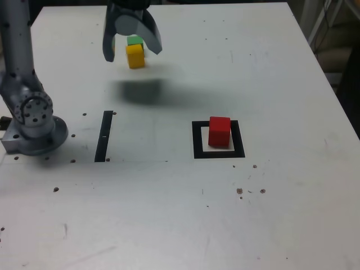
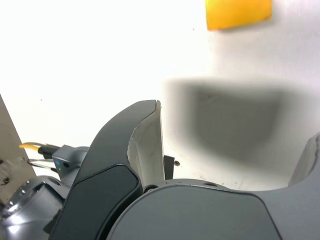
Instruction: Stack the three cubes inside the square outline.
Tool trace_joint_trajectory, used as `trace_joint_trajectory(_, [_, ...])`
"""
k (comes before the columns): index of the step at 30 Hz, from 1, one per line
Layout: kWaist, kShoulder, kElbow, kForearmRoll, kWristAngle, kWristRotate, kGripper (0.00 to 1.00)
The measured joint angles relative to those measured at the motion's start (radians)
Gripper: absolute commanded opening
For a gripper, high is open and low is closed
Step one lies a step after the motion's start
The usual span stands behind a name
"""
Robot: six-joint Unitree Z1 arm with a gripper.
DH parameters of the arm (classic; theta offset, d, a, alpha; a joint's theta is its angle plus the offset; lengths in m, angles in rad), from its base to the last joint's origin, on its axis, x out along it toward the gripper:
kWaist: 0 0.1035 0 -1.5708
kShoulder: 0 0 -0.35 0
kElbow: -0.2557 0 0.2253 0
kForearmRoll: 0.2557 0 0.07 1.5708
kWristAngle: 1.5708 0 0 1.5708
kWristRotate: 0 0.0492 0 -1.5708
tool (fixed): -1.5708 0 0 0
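The red cube (image 1: 219, 131) stood inside the square outline (image 1: 219, 139), on its pale centre toward the far edge, and so could serve as the base of the stack. It lay near the middle of the counter (image 1: 281, 214), toward the exterior view's right. The yellow cube (image 1: 135, 56) rested at the far side of the counter, toward the exterior view's left, well apart from the outline. The green cube (image 1: 135, 40) sat just behind it, apparently touching, with only its top showing past the yellow one. Both awaited transfer.

My claw (image 1: 132, 48) hung above this pair with its jaws spread wide and nothing between them. In the exterior view the fingers framed the yellow cube on either side without contact. A broad shadow on the counter nearer than the cubes suggested the claw was raised clear of the surface. In the wrist view the yellow cube (image 2: 239, 13) appeared beyond the fingertips, which I judged to mean a descent remained before any grasp. The narrow black strip (image 1: 104, 136) and my arm's base (image 1: 34, 121) lay at the exterior view's left, clear of the work.
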Motion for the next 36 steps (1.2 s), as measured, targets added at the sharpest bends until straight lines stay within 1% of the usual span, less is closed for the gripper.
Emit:
trace_joint_trajectory(5, [0.096, 0.001, 0.027, -0.045, 0.001, 0.106, 0.99])
trace_joint_trajectory(10, [0.145, 0.027, 0.025, -0.086, 0.009, 0.185, 0.99])
trace_joint_trajectory(16, [0.175, 0.074, -0.008, -0.1, 0.026, 0.278, 0.99])
trace_joint_trajectory(20, [0.177, 0.107, -0.018, -0.112, 0.055, 0.334, 0.99])
trace_joint_trajectory(23, [0.177, 0.126, -0.018, -0.12, 0.077, 0.354, 0.98])
trace_joint_trajectory(26, [0.18, 0.143, -0.019, -0.125, 0.089, 0.362, 0.98])
trace_joint_trajectory(36, [0.181, 0.192, -0.018, -0.146, 0.091, 0.364, 0.97])
